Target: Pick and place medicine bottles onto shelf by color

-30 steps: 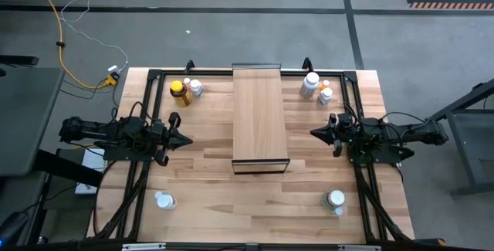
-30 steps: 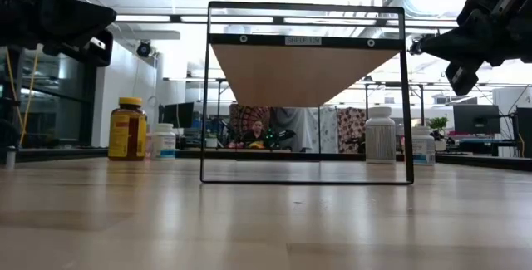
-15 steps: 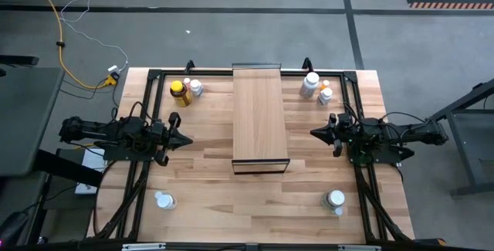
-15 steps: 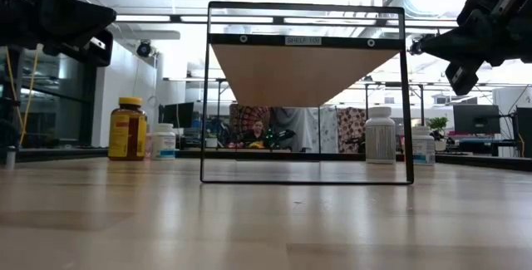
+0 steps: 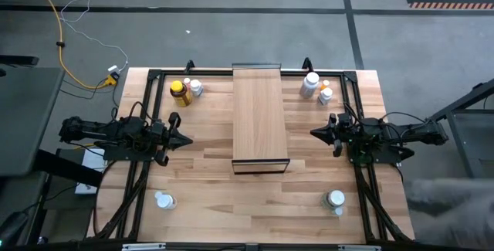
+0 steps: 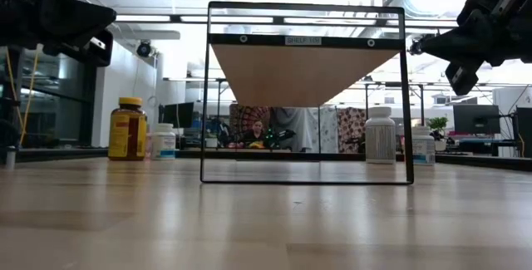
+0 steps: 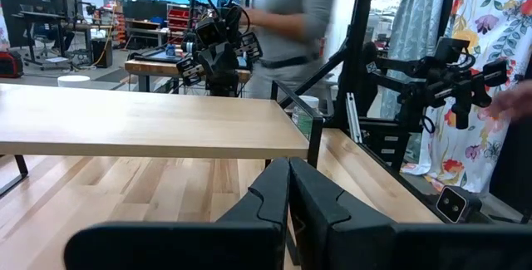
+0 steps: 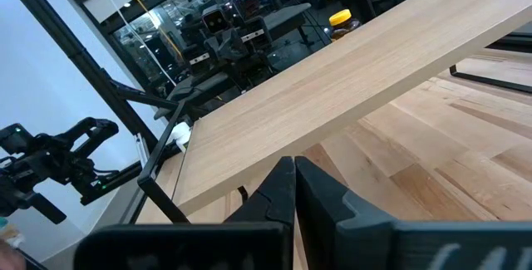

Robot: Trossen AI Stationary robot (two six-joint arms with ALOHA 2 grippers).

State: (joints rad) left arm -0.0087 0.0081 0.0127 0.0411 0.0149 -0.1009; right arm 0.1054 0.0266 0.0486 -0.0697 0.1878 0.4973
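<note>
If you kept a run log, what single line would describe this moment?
left gripper: shut, idle left of shelf | right gripper: shut, idle right of shelf | light-wood shelf board: bare | amber yellow-capped bottle: on table

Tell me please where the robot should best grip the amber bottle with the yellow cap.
Probably around the body of the amber bottle, just below its yellow cap, coming from the side with the left gripper. It stands upright, and a small white bottle stands close beside it.
</note>
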